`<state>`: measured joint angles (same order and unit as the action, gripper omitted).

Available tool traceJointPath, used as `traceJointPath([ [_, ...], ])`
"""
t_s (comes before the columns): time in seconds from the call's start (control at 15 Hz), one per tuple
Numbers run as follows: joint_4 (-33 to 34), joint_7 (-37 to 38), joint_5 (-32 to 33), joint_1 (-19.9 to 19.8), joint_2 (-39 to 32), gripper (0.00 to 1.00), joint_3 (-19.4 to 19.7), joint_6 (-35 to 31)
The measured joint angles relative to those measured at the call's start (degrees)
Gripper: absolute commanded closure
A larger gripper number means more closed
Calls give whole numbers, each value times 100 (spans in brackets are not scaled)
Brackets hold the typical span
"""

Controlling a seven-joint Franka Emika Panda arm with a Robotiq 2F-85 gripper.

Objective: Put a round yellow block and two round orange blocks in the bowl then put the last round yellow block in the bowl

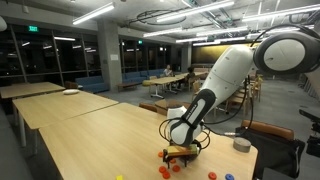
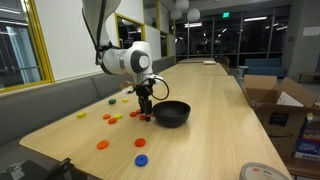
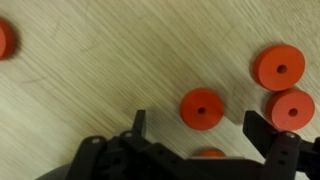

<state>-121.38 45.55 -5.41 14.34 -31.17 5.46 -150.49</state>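
A: How are the jaws found?
B: In the wrist view the gripper point(image 3: 198, 122) is seen spread wide, with nothing clasped. A round orange block point(image 3: 203, 108) is framed between the fingers, lying flat on the wooden table point(image 3: 100, 70) and touched by neither.
A: What is seen farther out?
B: A second orange block point(image 3: 279, 67) and a third orange block point(image 3: 292, 108) are found close together, past one finger.
A: And the bowl?
B: In an exterior view the black bowl point(image 2: 176, 119) is seen standing just beside the gripper; its contents cannot be made out. A yellow block point(image 2: 81, 114) and a blue piece point(image 2: 141, 159) are seen well apart from it.
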Motion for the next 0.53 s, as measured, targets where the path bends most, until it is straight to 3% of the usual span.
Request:
traceJointPath([
  [0.07, 0, 0, -1, -2, 0, 0, -5, 0],
  [0.13, 0, 0, -1, -2, 0, 25, -11, 0],
  [0.27, -1, -5, -1, -3, 0, 32, -24, 0],
  [0.53, 4, -5, -1, -3, 13, 65, -66, -25],
])
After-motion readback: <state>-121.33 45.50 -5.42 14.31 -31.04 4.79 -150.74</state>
